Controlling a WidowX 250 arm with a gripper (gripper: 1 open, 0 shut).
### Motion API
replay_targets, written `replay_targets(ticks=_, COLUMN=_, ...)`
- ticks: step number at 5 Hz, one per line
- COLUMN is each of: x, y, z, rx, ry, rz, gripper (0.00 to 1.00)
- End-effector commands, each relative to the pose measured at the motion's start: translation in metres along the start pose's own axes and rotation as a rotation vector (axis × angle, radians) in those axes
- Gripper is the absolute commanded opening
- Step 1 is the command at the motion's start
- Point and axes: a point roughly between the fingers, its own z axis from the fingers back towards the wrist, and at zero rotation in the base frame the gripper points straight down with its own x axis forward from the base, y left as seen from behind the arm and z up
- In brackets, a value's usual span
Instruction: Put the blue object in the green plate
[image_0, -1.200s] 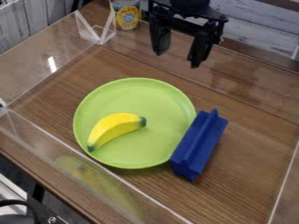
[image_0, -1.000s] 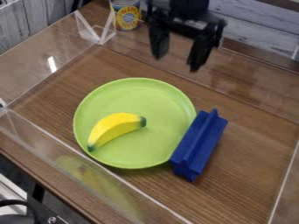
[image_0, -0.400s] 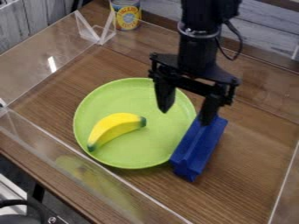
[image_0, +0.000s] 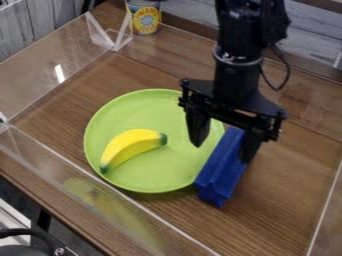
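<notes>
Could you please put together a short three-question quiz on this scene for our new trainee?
1. True or false: the blue object lies inside the green plate.
2. What rests on the green plate? A) a yellow banana B) a cup C) nothing
3. Fill in: the gripper is open, with one finger on each side of the ____ object.

Key: 1 false, it lies on the table beside the plate's right rim; 2 A; 3 blue.
</notes>
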Motion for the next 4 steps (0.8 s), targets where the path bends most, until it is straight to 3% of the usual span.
replay_targets(ticks=1, x=0.001, y=-0.005, z=0.005, rx=-0.02, ry=-0.051, rz=-0.005, gripper=1.0)
replay_targets(ticks=4, x=0.0, y=-0.009, z=-0.013, rx=-0.031, ry=-0.033, rz=-0.005, gripper=1.0)
